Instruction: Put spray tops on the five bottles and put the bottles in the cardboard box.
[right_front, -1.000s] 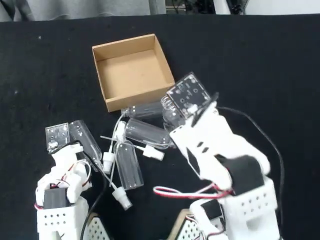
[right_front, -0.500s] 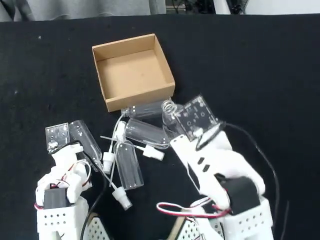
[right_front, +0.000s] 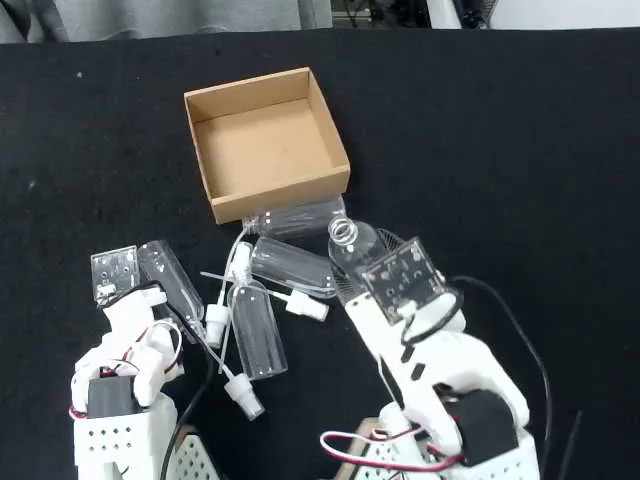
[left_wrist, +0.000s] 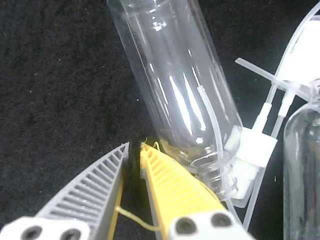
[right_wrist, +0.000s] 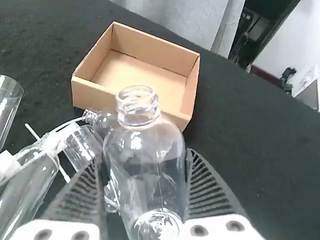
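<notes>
The cardboard box stands open at the back, seen too as the box in the right wrist view. My right gripper is shut on a clear bottle, held upright; its neck is open, with no top on it. That bottle sits just in front of the box's near corner. My left gripper rests shut on the cloth, its yellow finger alongside a lying bottle with a white spray top loose beside its open neck. In the high view that bottle lies beside my left gripper.
Three more clear bottles lie between the arms: one against the box's front wall, one below it, one nearer. White spray tops and thin tubes tangle among them. Black cloth stretches to the right.
My right arm has come down a little, keeping the bottle near the box's corner. The left arm and the lying bottles have stayed put.
</notes>
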